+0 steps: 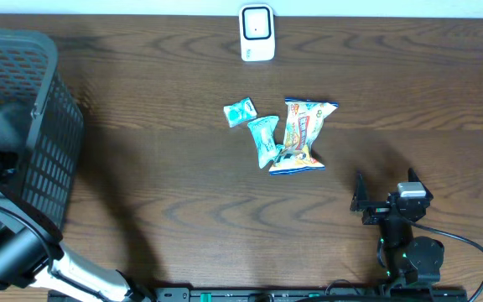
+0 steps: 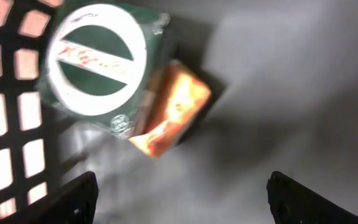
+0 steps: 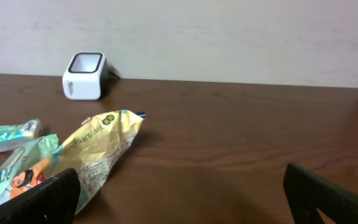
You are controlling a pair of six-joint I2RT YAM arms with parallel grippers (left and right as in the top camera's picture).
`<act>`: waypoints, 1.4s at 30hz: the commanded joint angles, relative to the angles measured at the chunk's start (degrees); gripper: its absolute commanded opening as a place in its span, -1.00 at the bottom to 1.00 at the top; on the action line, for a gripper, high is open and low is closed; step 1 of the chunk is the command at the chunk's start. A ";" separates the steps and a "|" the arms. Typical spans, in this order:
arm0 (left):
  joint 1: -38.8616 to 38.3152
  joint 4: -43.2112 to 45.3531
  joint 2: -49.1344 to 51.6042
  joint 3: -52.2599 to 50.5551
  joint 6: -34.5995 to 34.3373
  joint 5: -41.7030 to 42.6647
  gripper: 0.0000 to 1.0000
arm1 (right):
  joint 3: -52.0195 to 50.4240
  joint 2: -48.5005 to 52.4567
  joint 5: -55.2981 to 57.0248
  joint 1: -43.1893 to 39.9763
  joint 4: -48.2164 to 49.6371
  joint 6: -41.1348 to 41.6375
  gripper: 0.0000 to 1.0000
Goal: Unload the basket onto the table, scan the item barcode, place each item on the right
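Black mesh basket [image 1: 57,159] at left edge, dark wooden table [image 1: 183,205], pale wall [image 3: 229,37] behind

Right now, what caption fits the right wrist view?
Open right gripper facing a snack bag and the white scanner beyond.

Dim, blurred left wrist view

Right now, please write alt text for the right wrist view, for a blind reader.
A yellow snack bag lies on a brown table beside two teal packets, a white scanner behind; the open right end effector frames the view.
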 commanded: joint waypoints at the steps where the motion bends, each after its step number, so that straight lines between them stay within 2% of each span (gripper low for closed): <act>1: 0.37 -1.03 -0.13 0.13 -5.18 -3.52 0.72 | -0.09 -0.35 0.07 -0.39 -0.26 0.33 0.99; 7: 2.27 -2.54 -0.13 -1.51 -14.03 -7.43 0.74 | -0.09 -0.35 0.07 -0.39 -0.26 0.35 0.99; 9: 3.39 -1.75 -0.13 -1.53 -14.49 -7.48 0.75 | -0.09 -0.35 0.07 -0.39 -0.26 0.33 0.99; 16: 8.26 1.70 -0.15 -1.51 -8.72 -7.45 0.92 | -0.09 -0.35 0.07 -0.39 -0.24 0.35 0.98; 20: 10.27 2.16 -0.15 -1.51 -7.93 -7.28 0.93 | -0.09 -0.35 0.07 -0.39 -0.24 0.35 0.99; 23: 11.04 4.98 -0.15 -1.53 -0.17 -4.90 0.92 | -0.09 -0.35 0.07 -0.39 -0.26 0.35 0.99; 24: 11.19 6.78 -0.15 -1.53 5.86 -2.12 0.92 | -0.09 -0.35 0.07 -0.39 -0.26 0.35 0.99; 31: 11.19 8.46 0.20 -2.51 7.50 0.72 0.92 | -0.09 -0.35 0.07 -0.39 -0.26 0.35 0.99; 37: 11.17 12.37 0.87 -5.77 13.90 13.18 0.89 | -0.09 -0.35 0.07 -0.39 -0.26 0.35 0.99; 42: 11.02 13.11 0.87 -5.99 14.32 14.14 0.81 | -0.09 -0.35 0.07 -0.39 -0.26 0.33 0.99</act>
